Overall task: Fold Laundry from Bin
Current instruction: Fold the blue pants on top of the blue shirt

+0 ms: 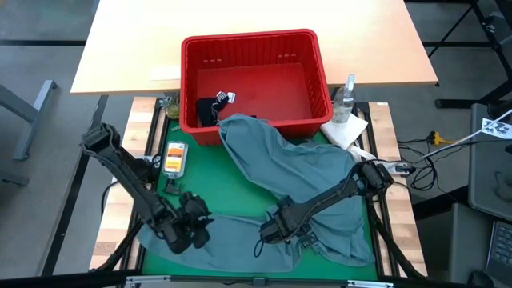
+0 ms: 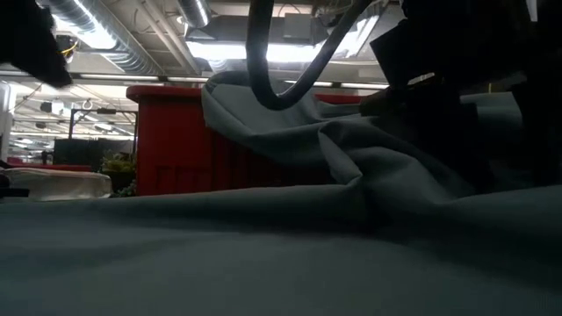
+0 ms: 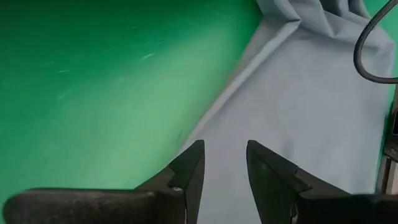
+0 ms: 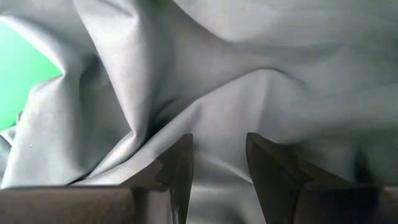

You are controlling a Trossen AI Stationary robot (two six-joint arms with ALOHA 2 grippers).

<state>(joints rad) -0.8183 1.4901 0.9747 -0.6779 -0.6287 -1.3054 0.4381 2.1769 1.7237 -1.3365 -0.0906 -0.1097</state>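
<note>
Laundry in play is the large grey-blue garment, draped from the near rim of the bin down across the green mat in front of it. A dark navy garment remains inside the bin.

You see the left end effector low over the garment's edge, fingers parted with a narrow gap and nothing between them. The right end effector sits over creased cloth farther from the bin, likewise parted and empty.

Risks:
- The cloth caught on the bin rim may drag the bin if you pull.
- A shallow pinch may take one layer only, or bunch the folds.

The low view is mostly blocked by cloth; you cannot judge fingertip contact with the fabric.
</note>
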